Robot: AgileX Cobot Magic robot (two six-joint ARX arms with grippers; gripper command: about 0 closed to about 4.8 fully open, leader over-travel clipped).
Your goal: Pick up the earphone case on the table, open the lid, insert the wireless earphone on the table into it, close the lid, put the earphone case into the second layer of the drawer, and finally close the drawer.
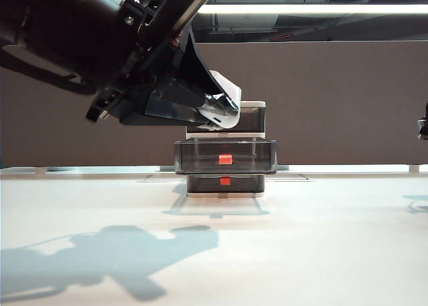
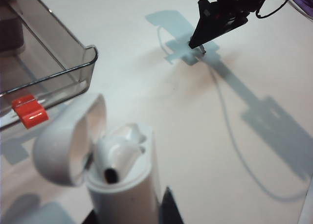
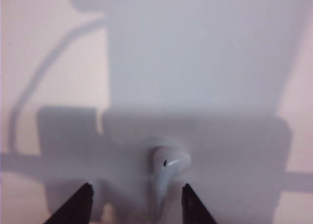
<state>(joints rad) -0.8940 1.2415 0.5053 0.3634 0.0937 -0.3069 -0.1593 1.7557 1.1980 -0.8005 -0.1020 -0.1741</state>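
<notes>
Your left gripper (image 1: 224, 112) was pinched on the case (image 2: 124, 185), holding it raised in front of the drawer (image 1: 226, 149) with the lid (image 2: 68, 141) swung back on its hinge, so the wells faced up and stayed ready for loading. One earphone (image 2: 117, 158) already sat in the near well; the well beside it looked free, though part of it was hidden. Your right gripper (image 3: 136, 204) hung low over the table (image 1: 321, 239) well off to the side, its fingers spread with the loose earphone (image 3: 166, 172) lying between them, bud end away from the wrist and stem toward it; neither finger touched it. That straddle looked set for a pinch across the stem. The second layer (image 1: 226, 156) stood pulled out, its red tab (image 1: 225, 159) forward, leaving an open tray for the case once shut. The tray's corner lay just beside the lid in the left wrist view, so you had little margin there. The table between the two grippers was bare, giving the right arm free room to carry the earphone across.
</notes>
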